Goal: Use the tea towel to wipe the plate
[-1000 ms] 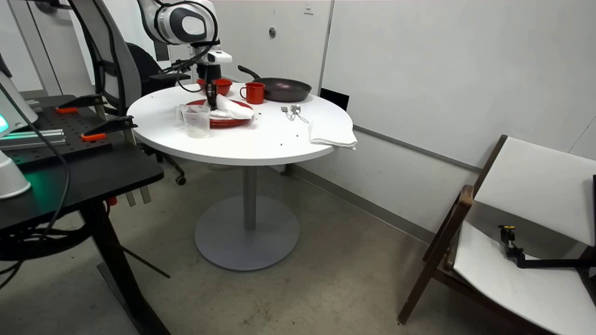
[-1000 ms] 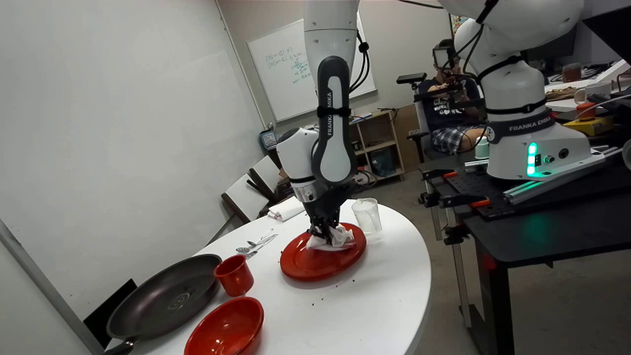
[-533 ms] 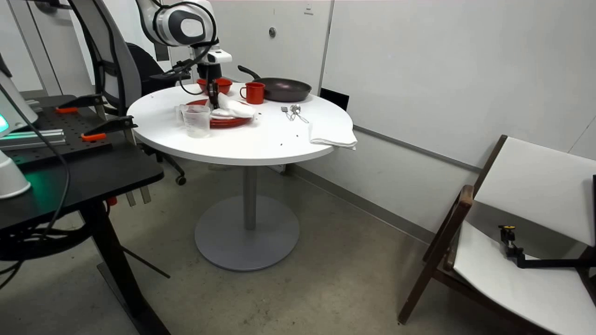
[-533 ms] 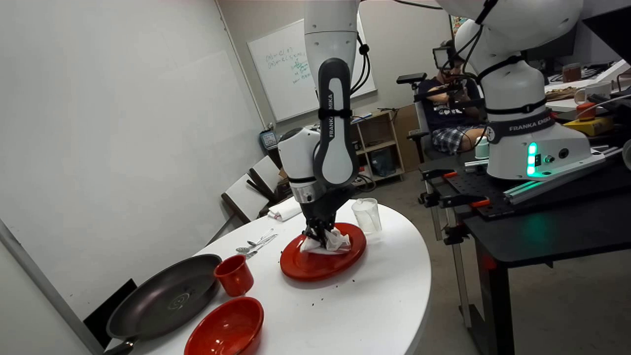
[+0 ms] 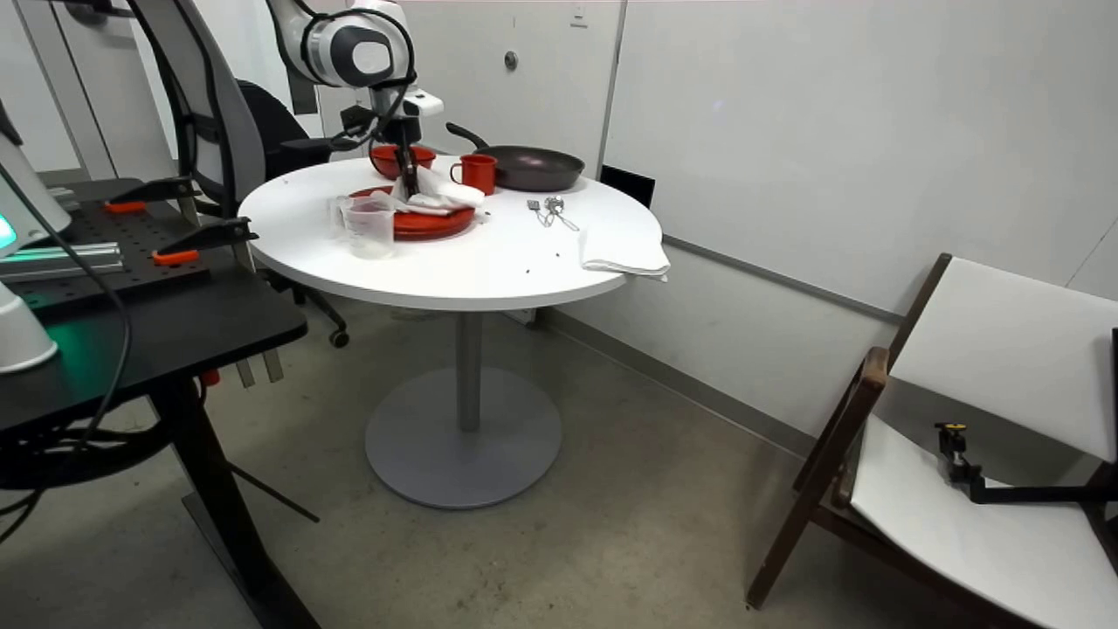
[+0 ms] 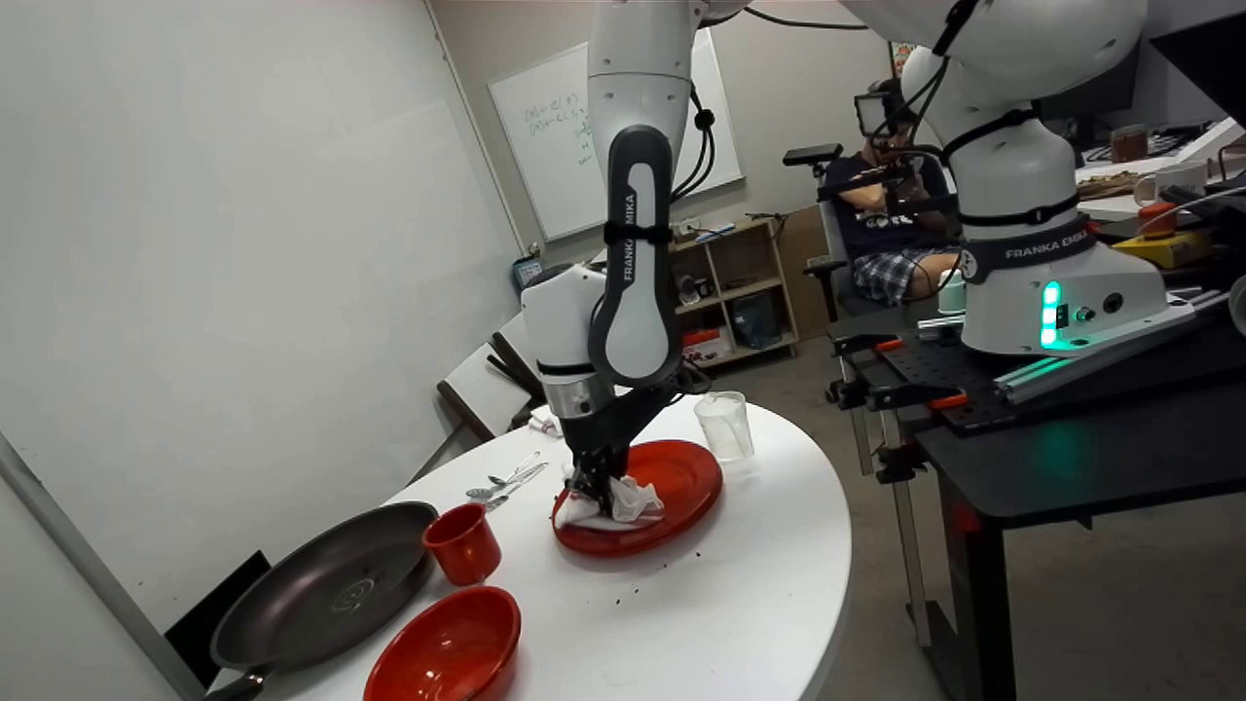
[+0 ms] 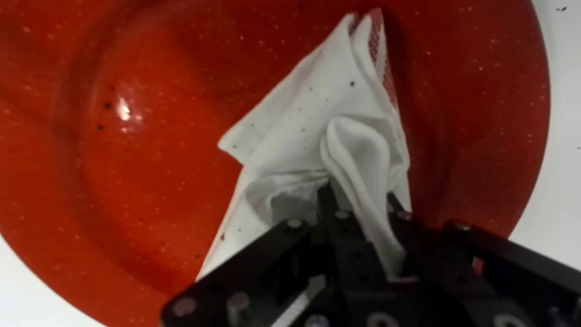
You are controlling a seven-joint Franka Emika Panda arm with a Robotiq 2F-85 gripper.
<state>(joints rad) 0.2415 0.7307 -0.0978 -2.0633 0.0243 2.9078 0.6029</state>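
Observation:
The whitish tea towel (image 7: 299,122) lies bunched on the bright red plate (image 7: 150,190), with a red-checked edge at its tip. My gripper (image 7: 361,200) is shut on a raised fold of it, which stands up between the black fingers. Small dark specks show on both towel and plate. In an exterior view the towel (image 6: 635,501) spreads over the part of the plate (image 6: 691,477) nearer the red mug, and the gripper (image 6: 596,492) points down into it. The lower fingertips are hidden in the fabric.
A clear measuring cup (image 5: 369,229) stands close beside the plate. A red mug (image 6: 462,545), a red bowl (image 6: 448,647), a black frying pan (image 6: 326,589) and metal utensils (image 6: 511,482) share the round white table. A folded white cloth (image 5: 622,253) overhangs its edge.
My gripper has dragged the towel across the plate, away from the measuring cup side and toward the mug and utensils. It keeps its grip, and the plate stays in place.

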